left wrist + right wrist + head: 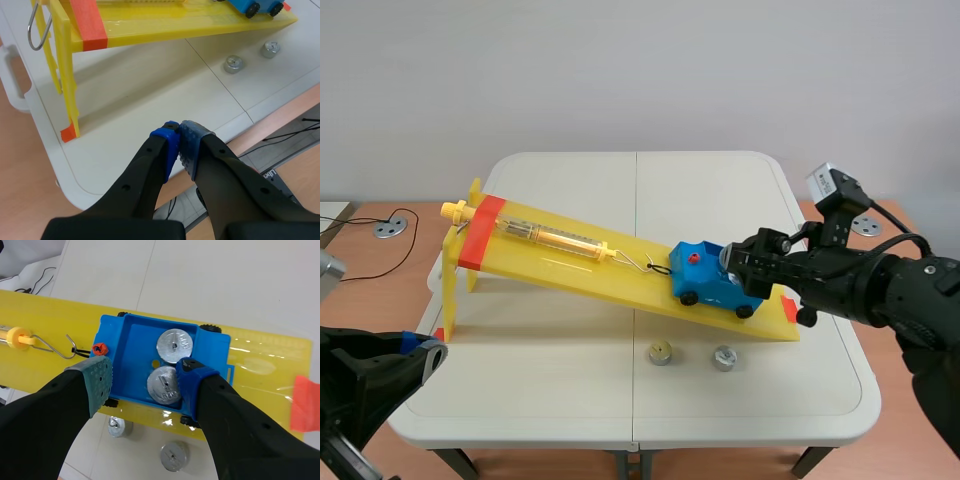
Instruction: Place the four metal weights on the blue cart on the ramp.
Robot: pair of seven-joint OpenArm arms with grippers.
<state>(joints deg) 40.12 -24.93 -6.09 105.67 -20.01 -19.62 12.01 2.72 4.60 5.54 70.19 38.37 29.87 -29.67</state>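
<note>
The blue cart (708,281) stands low on the yellow ramp (570,268), hooked to a spring scale (552,238). In the right wrist view two metal weights (174,345) (163,385) lie flat inside the cart (131,340). My right gripper (145,380) hovers open just above the cart, holding nothing; one pad is over the nearer weight. Two more weights (660,353) (724,357) rest on the table in front of the ramp, also seen under the gripper (116,426) (173,456). My left gripper (179,144) is shut on nothing, off the table's near left corner.
The ramp's raised end stands on yellow legs (67,85) at the left, with orange tape (480,232) across it. The white table (550,400) has a centre seam. A cable and round socket (390,228) lie on the wooden desk at the far left.
</note>
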